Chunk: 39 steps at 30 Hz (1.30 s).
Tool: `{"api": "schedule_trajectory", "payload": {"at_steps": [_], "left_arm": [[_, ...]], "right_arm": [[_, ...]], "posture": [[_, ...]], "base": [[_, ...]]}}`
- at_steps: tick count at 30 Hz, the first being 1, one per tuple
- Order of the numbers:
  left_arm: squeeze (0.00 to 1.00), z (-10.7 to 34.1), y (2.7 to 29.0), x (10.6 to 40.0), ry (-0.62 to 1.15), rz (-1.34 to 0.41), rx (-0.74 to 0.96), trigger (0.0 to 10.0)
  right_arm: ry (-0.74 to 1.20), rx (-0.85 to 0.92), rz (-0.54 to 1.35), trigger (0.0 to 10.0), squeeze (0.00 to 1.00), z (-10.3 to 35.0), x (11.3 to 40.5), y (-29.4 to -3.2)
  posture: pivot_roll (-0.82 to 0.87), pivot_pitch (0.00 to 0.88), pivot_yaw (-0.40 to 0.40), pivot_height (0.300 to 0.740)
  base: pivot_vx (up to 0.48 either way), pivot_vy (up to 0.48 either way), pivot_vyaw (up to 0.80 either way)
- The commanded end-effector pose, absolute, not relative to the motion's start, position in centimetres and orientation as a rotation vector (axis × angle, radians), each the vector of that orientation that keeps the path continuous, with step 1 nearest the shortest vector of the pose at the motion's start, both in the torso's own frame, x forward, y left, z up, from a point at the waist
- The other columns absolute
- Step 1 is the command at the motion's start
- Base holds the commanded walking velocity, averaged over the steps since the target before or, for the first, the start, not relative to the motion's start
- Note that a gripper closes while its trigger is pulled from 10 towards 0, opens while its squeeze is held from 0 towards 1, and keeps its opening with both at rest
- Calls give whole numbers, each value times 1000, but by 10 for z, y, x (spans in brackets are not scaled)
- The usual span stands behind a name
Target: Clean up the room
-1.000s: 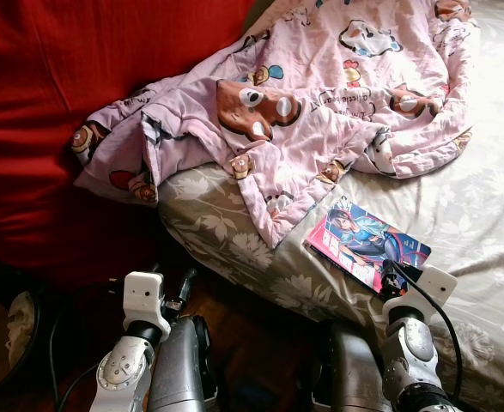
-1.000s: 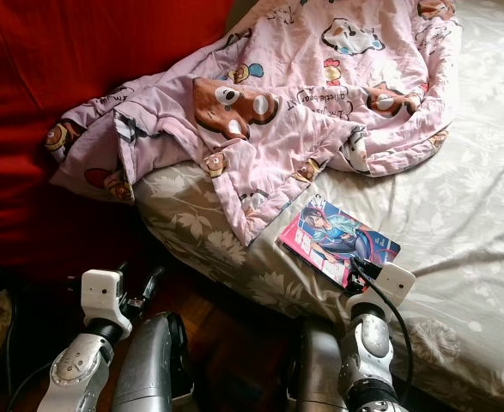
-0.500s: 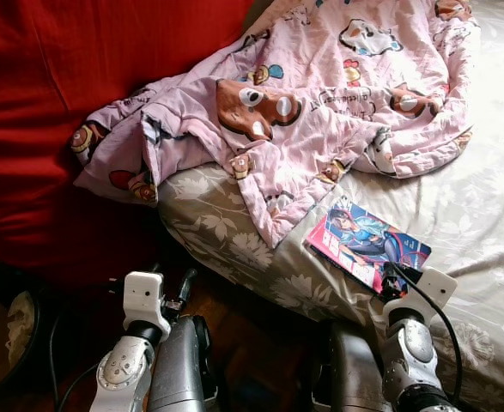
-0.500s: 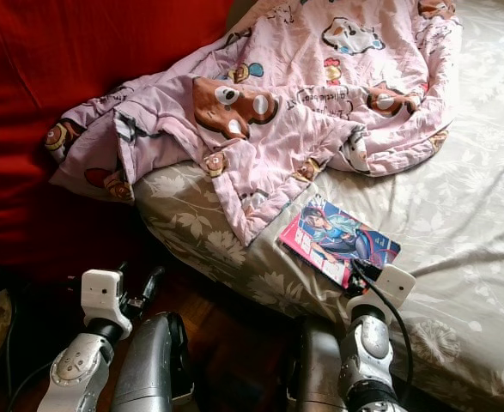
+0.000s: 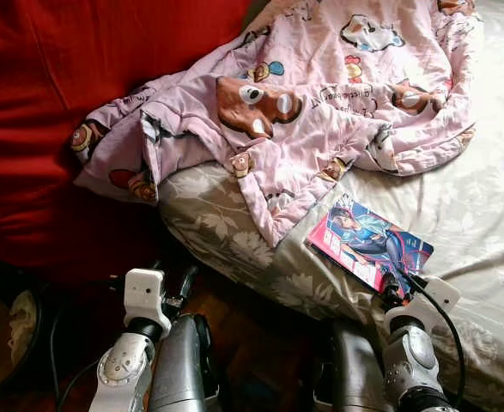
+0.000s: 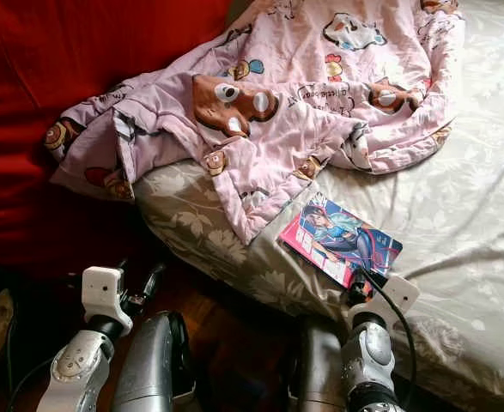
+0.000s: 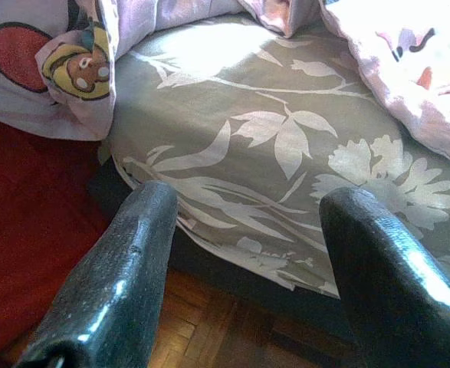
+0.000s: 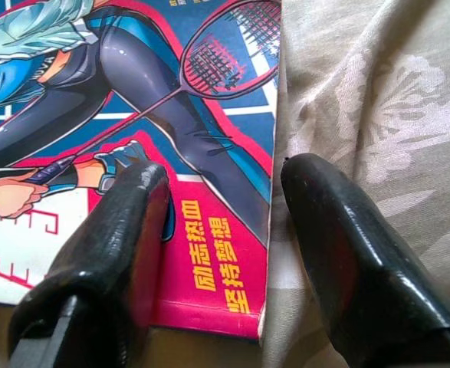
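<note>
One book [image 5: 370, 245] lies flat on the bed [image 5: 483, 197] near the mattress edge, just beside the pink quilt [image 5: 320, 103], and the right gripper [image 8: 217, 222] is right at its near corner, fingers parted and holding nothing, one finger [image 8: 117, 230] over the cover, the other [image 8: 347, 238] over the sheet past the book's edge. It looks thin, light and bendy, with a glossy cover that may slip, so the free edge by the corner seems the place to pinch, probably with the soft sheet giving underneath. The cover shows a cartoon badminton player, with yellow Chinese characters on the red band, seemingly 励志热血 and 坚持梦想. The left gripper [image 7: 240, 253] hangs open and empty low by the bed's side.
</note>
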State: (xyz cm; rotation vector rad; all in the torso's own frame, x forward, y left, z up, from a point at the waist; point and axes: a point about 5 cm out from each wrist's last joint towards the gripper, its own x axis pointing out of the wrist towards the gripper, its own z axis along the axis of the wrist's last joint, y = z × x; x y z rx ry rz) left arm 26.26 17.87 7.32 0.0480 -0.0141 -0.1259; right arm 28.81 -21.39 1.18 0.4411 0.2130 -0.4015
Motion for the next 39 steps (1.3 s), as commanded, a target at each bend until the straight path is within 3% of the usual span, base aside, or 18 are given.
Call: {"api": "schedule_trajectory", "payload": {"at_steps": [1, 15, 30, 31, 32, 39], "left_arm": [[0, 69, 181, 259, 9, -128, 61, 10000], [0, 69, 181, 259, 8, -131, 62, 10000], [0, 68, 180, 258, 14, -139, 72, 10000], [0, 68, 180, 258, 14, -140, 72, 10000], [0, 68, 180, 258, 14, -141, 74, 10000], [0, 67, 180, 258, 19, -146, 81, 10000]], "right_arm": [[265, 472, -405, 10000, 0, 1, 280, -210], [383, 689, -180, 10000, 0, -20, 269, -180], [419, 796, -178, 10000, 0, -29, 260, -186], [410, 797, -173, 4588, 0, -27, 261, -187], [396, 795, -170, 0, 0, -26, 263, -187], [365, 822, -123, 0, 0, -19, 270, -182]], "posture": [[137, 262, 16, 560], [138, 260, 19, 560], [141, 262, 23, 560], [141, 262, 23, 560], [141, 262, 23, 560], [140, 253, 24, 560]], "base": [[0, 0, 0], [0, 0, 0], [0, 0, 0], [0, 0, 0], [0, 0, 0], [0, 0, 0]]}}
